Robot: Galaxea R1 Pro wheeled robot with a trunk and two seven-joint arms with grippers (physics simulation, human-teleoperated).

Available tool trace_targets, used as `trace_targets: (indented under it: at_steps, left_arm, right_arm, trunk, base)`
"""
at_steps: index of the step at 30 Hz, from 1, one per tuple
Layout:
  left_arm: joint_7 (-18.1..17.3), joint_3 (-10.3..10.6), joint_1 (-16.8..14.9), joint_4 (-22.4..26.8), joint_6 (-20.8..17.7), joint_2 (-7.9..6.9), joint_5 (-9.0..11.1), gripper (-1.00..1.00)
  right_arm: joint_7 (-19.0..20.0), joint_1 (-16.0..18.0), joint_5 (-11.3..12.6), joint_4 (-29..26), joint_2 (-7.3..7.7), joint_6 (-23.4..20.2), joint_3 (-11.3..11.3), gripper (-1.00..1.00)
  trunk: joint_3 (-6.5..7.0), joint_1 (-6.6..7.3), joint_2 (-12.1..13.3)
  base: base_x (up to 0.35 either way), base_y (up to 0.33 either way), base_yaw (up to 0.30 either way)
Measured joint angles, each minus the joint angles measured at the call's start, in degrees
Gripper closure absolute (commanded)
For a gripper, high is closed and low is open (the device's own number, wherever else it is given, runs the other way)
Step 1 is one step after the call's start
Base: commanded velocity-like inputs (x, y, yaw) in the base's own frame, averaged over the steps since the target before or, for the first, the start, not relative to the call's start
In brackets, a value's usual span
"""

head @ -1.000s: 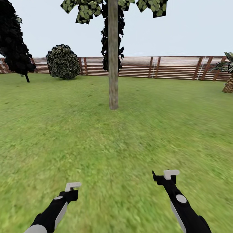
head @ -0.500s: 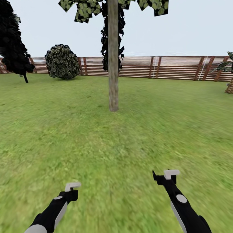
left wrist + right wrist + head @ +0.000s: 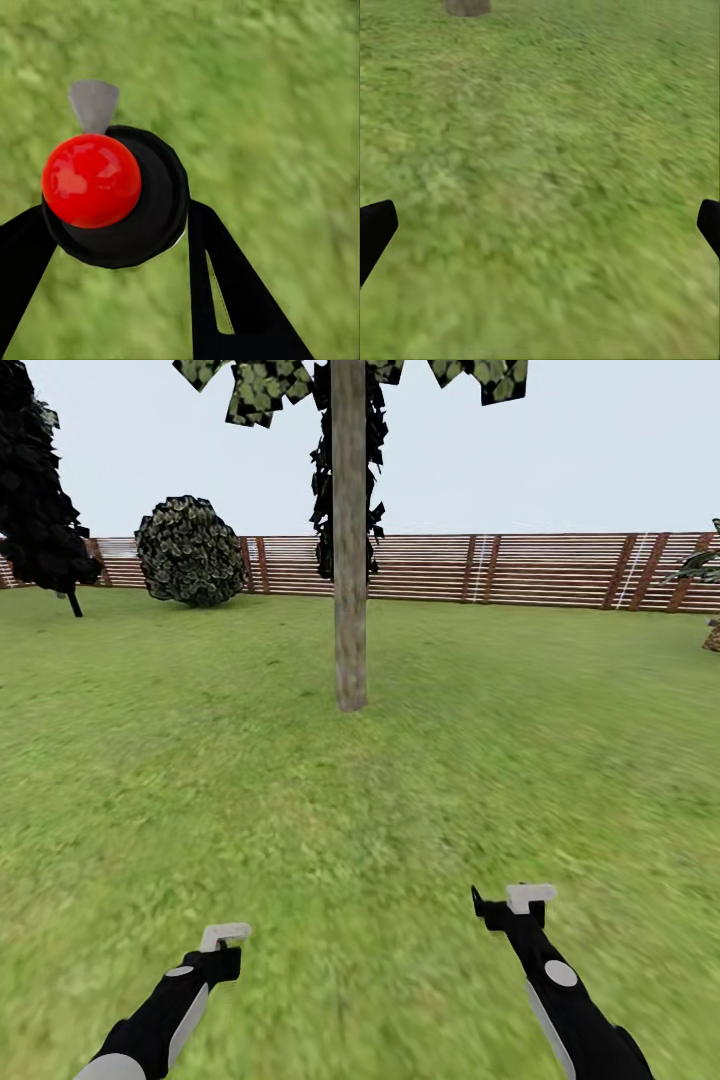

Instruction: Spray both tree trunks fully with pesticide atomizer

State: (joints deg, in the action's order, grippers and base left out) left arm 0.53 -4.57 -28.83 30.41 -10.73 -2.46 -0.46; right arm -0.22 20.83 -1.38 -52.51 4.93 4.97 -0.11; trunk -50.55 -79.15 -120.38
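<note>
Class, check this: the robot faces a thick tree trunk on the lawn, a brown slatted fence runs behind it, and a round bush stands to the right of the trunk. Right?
One detail is wrong. In the head view the round bush stands to the left of the tree trunk, not the right. The trunk does rise from the lawn, with the brown slatted fence behind it.

Even, bright daylight is falling across the lawn [image 3: 300,780] under a pale, flat sky; no cast shadows are showing beneath the tree trunk [image 3: 349,540] or the bush [image 3: 190,550]. Grass texture is smearing into blur toward the near edge of the lawn and throughout both wrist views. A soft highlight is glinting on the red ball [image 3: 91,180].
</note>
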Motion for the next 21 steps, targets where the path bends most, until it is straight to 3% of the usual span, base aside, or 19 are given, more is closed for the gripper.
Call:
trace_targets:
  at_steps: [21]
  left_arm:
    - [0.0, -0.02, 0.0, 0.07, -0.08, 0.0, -0.01, 1.0]
  right_arm:
    - [0.12, -0.09, -0.16, 0.21, 0.2, 0.13, 0.02, -1.0]
  trunk:
    - [0.0, 0.0, 0.0]
  base:
    - [0.339, 0.03, 0.0]
